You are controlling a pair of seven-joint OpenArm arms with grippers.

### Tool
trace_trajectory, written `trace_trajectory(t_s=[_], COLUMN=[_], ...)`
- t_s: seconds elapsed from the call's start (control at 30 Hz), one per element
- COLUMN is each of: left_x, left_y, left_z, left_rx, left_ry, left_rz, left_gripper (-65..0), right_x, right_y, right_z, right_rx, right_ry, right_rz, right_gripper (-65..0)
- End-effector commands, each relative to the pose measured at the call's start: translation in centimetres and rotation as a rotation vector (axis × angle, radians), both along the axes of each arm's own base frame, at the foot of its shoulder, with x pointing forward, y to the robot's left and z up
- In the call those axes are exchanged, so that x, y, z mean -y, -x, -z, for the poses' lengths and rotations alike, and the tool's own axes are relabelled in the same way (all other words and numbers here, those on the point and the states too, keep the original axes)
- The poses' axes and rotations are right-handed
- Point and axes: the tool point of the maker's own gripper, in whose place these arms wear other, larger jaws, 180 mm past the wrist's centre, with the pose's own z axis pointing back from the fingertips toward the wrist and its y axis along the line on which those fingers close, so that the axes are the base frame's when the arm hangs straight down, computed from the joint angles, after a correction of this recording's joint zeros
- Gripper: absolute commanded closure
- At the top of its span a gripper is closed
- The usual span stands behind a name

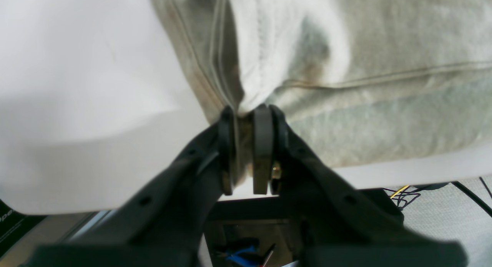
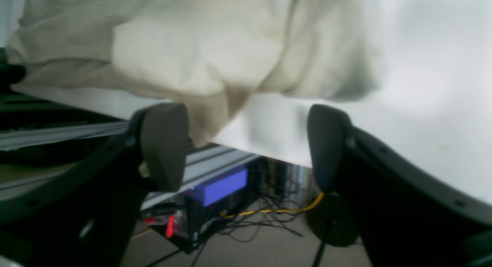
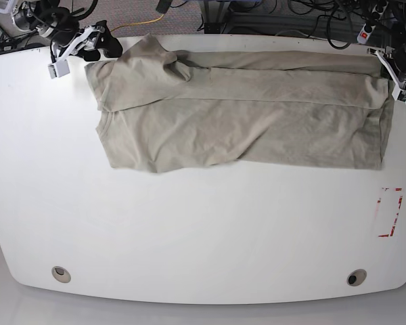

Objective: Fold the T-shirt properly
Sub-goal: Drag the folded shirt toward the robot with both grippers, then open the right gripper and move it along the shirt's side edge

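The white table [image 3: 203, 237] takes up nearly the whole base view, its near half bare apart from two round grommets [image 3: 61, 274] close to the front edge and a red-marked patch [image 3: 390, 212] toward the right side. The T-shirt [image 3: 243, 122] lies spread along the far half of the table, running almost from one side to the other, with an upper strip of cloth doubled over along the far edge and loose wrinkles across the lower panel; one sleeve [image 3: 155, 57] is bunched up at the far left corner of the garment. The left gripper [image 1: 248, 117] sits at the far right corner of the cloth in the base view; its wrist camera shows the jaws drawn narrow with a pinch of the T-shirt's hemmed edge clamped between the pads [image 1: 262, 144], the fabric fanning away from that point over the table edge. The right gripper [image 2: 246, 144] stands at the far left corner of the garment in the base view; its wrist camera shows the jaws spread wide, nothing gripped, with a hanging fold of the T-shirt just beside the left-hand finger [image 2: 163, 144] and the table edge visible between the two fingers. Below that gripper a blue box [image 2: 221, 186] and a yellow cable [image 2: 276, 210] lie under the table.
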Motion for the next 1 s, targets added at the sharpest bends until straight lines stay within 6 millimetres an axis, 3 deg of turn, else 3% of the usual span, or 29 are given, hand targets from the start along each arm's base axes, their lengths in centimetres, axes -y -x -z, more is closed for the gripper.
trace_trajectory(t_s=[0.0, 0.33, 0.43, 0.6, 0.77, 0.97], left_x=[-0.5, -0.6, -0.6, -0.6, -0.6, -0.6], left_y=[-0.9, -1.5, -1.5, -1.5, -1.5, -1.4], left_z=[-1.1, -1.3, -1.3, -1.3, -1.3, -1.3], left_rx=[0.033, 0.046, 0.046, 0.046, 0.046, 0.045], left_ry=[-0.02, -0.022, -0.022, -0.022, -0.022, -0.021], left_rz=[0.011, 0.01, 0.01, 0.01, 0.01, 0.009], left_gripper=[-5.0, -5.0, -5.0, -5.0, -5.0, -5.0], right_x=[-0.7, -4.2, -5.1, -6.0, -6.3, -6.4], right_y=[-0.1, 0.0, -0.3, -0.7, -0.8, -1.3], right_z=[0.0, 2.2, 2.2, 2.5, 2.1, -0.4], right_rx=[0.007, -0.059, -0.054, -0.046, -0.036, 0.043], right_ry=[-0.003, 0.024, 0.012, -0.013, -0.015, 0.022], right_rz=[-0.017, -0.127, -0.153, -0.163, -0.177, -0.208], right_gripper=[-44.2, -44.2, -41.2, -27.0, -1.7, 0.0])
